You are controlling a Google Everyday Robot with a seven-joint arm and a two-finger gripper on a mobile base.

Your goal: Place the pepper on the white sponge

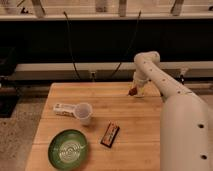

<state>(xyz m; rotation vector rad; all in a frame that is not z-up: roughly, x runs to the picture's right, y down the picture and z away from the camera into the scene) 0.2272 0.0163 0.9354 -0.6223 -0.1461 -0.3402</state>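
Pepper: the pepper (132, 91) shows as a small red-brown shape at the far right of the wooden table (135, 130), right at the tip of the gripper (135, 90).
White sponge: a pale patch (142, 92) sits just right of the pepper, under the arm; it may be the white sponge, but this cannot be told for sure.
Gripper: it appears to be grasping the pepper; the pepper hangs at its tip, low over the table's far right edge.
Step in hand: by judgement, the carry to the sponge, or the start of the set-down.
Next move: it calls for lining the pepper over the pad, lowering it until it rests, then letting go.
Arm pose: the white arm (170, 95) rises from the near right, reaches to the far side, bends at the elbow and points down at the table.
Other things: a translucent cup (83, 113) and a long white box (64, 109) lie left of centre, a black-and-orange packet (110, 134) near the middle, a green plate (68, 148) at the near left.
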